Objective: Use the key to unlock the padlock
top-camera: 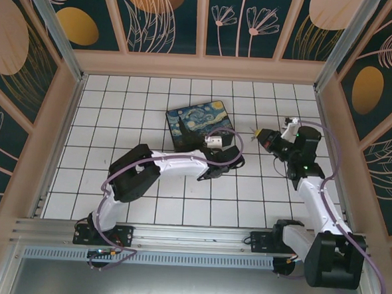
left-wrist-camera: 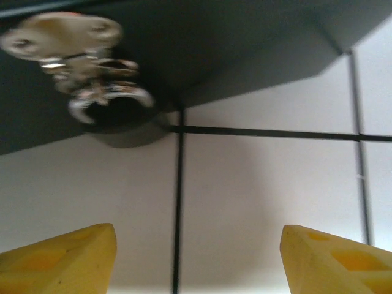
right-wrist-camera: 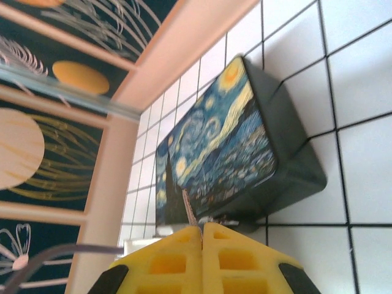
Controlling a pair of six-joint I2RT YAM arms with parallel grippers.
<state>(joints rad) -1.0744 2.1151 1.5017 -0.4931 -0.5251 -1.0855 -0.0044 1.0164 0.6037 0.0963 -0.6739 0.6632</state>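
A: Count of items?
B: One padlock point(left-wrist-camera: 92, 61); one key point(right-wrist-camera: 188, 211); one black box point(top-camera: 199, 124) with a starry painted lid; two grippers.

A: Padlock position?
B: Upper left of the left wrist view, against the box's dark side wall and near its lower edge, above the tiled floor point(left-wrist-camera: 263, 184); badly blurred; the curved shackle is just readable; cannot tell whether it hangs from the box or rests on the floor.

A: Left gripper point(left-wrist-camera: 196, 257)?
B: Two yellow fingers point(left-wrist-camera: 61, 257) at the bottom corners of that view, wide apart, nothing between them; tips in view above the lower edge.

A: Right gripper point(right-wrist-camera: 202, 229)?
B: Bottom centre of the right wrist view; fingers pressed together on the key; only a thin sliver of it sticks up from the seam, the rest is hidden; the box sits beyond it, mid-frame.

A: Top view?
B: The left gripper point(top-camera: 231, 158) is at the box's lower right corner; the right gripper point(top-camera: 260, 135) is right of the box, apart from it; padlock and key are too small to make out there.
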